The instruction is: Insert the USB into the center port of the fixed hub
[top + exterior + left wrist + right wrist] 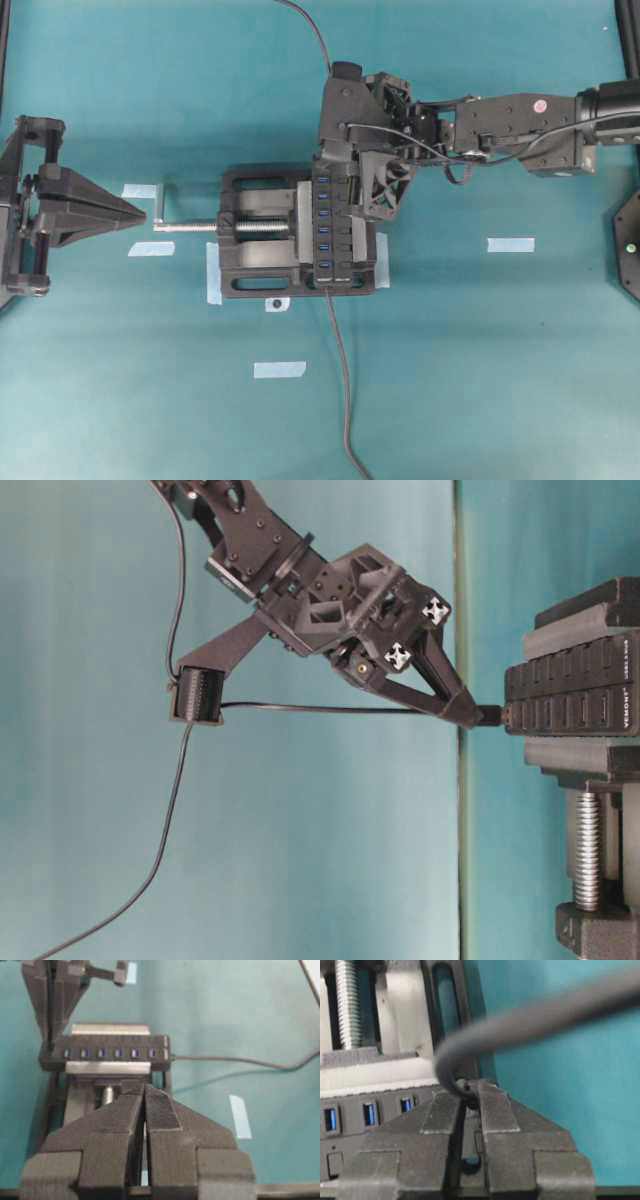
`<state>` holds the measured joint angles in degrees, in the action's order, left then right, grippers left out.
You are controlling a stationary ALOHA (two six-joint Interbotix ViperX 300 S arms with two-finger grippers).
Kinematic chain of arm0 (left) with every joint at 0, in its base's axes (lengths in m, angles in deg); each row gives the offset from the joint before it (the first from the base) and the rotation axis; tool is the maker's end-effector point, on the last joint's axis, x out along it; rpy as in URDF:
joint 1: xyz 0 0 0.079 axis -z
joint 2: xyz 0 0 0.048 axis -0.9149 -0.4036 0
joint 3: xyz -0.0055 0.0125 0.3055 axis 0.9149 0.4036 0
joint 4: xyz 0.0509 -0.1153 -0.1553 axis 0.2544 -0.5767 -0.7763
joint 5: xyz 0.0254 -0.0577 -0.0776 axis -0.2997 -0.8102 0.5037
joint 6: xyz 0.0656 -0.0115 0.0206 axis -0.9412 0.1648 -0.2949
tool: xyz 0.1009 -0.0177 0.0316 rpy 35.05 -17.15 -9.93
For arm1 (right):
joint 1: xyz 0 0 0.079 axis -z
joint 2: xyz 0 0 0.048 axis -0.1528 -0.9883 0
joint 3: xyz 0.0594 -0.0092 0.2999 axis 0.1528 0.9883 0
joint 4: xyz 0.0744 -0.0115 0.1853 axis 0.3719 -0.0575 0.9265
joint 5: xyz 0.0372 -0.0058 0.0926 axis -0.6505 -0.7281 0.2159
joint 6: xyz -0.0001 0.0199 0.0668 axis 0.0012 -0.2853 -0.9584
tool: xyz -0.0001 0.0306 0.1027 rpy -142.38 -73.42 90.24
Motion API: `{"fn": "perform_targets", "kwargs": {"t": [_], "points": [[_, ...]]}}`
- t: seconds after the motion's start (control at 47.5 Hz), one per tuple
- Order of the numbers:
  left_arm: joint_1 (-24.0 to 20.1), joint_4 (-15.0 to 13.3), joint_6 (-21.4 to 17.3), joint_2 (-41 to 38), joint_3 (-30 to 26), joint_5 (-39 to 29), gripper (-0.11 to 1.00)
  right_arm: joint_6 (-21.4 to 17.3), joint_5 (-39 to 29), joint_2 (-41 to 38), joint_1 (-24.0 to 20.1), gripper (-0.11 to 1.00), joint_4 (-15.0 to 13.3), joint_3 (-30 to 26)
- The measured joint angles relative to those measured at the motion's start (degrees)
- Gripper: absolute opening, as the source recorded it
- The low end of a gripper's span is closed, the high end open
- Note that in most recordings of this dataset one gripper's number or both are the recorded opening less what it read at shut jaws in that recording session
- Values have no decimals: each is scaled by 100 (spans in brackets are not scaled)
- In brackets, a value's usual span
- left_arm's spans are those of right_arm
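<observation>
A teal tabletop point(480, 380) fills the view under even light. Pale blue tape strips point(510, 244) lie scattered on it, one below the right pincer.

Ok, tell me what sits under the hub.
The fixed hub rests clamped in a black vise, whose silver screw sticks out to the left in the overhead view. Whatever lies directly beneath the hub is covered by it.

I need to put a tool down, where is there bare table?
Bare teal table lies between the long black hub's cable and the right edge, and behind the black vise. Crowded: around the black bar-shaped hub, where the right gripper works.
</observation>
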<state>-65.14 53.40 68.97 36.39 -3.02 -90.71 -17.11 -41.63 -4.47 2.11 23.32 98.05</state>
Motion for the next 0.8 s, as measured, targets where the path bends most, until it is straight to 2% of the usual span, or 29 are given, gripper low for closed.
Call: {"fn": "perform_targets", "kwargs": {"t": [0.21,0.526,0.799], "points": [[9,0,0,0,0,0,0,0,-308,246,-26,7,9,-114],[9,9,0,-18,0,0,0,0,-360,378,-149,7,18,-141],[9,0,0,-26,0,0,0,0,-615,387,-325,7,141,-229]]}}
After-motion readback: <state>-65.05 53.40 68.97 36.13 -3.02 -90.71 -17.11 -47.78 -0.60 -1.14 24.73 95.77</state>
